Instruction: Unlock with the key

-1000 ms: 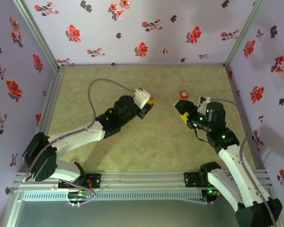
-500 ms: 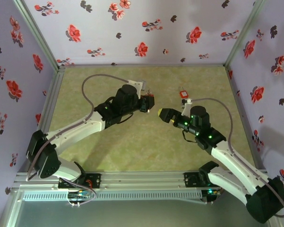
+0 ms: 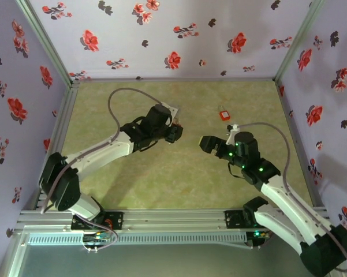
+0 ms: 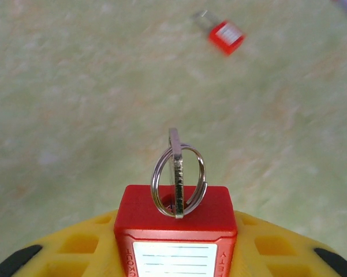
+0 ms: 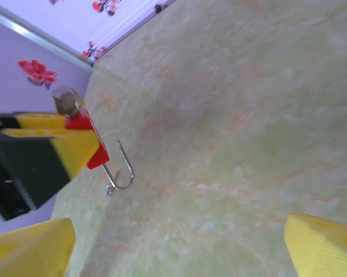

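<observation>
Top view: what the left gripper (image 3: 174, 131) carries can't be resolved. A small red object (image 3: 224, 115) is seen on the table (image 3: 161, 173), apart from the right gripper (image 3: 205, 143).

Left wrist: a red labelled padlock (image 4: 175, 228) is clamped between yellow fingers (image 4: 75, 248), with the key (image 4: 175, 167) and ring (image 4: 153, 183) seated in its end. The table object is blurred.

Right wrist: the fingertips (image 5: 29, 248) are spread wide. A shackle (image 5: 126, 173) is seen protruding from the held padlock.

You're looking at a mottled green-beige table (image 3: 104, 98) boxed in by lilac walls (image 3: 161, 40) printed with red and dark flowers, aluminium posts (image 3: 46, 41) at the back corners, a slotted rail (image 3: 173, 219) along the near edge.
</observation>
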`<state>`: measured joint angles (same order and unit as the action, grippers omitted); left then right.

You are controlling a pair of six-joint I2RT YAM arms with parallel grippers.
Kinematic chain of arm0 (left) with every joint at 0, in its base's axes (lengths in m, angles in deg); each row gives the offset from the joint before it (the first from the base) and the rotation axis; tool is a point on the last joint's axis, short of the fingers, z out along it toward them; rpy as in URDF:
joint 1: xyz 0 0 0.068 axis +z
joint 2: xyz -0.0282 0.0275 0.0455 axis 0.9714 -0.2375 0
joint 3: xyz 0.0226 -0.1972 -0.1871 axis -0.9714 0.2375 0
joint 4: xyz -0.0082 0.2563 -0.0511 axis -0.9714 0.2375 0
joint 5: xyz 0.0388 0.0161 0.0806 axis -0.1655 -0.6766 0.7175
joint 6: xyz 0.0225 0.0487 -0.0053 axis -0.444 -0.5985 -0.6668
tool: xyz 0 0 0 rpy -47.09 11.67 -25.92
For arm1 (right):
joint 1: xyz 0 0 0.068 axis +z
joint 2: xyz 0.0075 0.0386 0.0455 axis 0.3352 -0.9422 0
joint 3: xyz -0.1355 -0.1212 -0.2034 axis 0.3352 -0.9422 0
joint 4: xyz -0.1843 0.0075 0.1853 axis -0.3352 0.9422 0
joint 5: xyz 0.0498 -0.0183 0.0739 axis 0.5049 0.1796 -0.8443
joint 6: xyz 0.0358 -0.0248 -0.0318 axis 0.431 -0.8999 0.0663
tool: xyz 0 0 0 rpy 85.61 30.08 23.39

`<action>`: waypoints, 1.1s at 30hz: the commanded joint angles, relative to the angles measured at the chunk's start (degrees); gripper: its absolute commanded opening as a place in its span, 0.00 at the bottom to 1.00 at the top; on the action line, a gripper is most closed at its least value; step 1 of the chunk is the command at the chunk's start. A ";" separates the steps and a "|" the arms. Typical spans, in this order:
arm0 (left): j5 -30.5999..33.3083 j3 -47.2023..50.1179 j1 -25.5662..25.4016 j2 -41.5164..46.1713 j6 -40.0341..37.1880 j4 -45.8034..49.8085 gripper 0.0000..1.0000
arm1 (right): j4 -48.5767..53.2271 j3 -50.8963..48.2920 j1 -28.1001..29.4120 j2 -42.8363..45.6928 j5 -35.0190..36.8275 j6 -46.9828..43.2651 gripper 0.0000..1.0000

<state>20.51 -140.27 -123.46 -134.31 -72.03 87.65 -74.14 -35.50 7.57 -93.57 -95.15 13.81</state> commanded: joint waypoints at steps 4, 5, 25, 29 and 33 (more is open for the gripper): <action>5.08 -2.79 1.41 -6.02 -10.95 6.29 0.00 | 11.07 0.93 -4.19 6.45 -1.49 -2.47 0.95; 5.17 -3.04 1.39 -7.12 -11.49 6.24 0.00 | 11.74 0.81 -4.34 7.30 -1.51 -2.46 0.95; 7.81 -3.48 -12.36 -18.35 -14.28 5.66 0.00 | 15.25 1.24 -6.15 8.40 -2.78 -1.98 0.96; 5.16 -2.41 -13.73 -16.90 -15.69 6.46 0.15 | 17.62 2.59 -6.51 7.38 -2.69 -2.15 0.96; 1.92 -1.26 -15.14 -15.45 -20.47 8.83 0.36 | 20.49 4.28 -7.05 6.31 -3.09 -3.34 0.96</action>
<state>25.08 -142.65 -137.53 -152.30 -88.45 93.49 -56.43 -33.86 1.02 -86.99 -97.31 12.46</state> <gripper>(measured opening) 0.392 0.962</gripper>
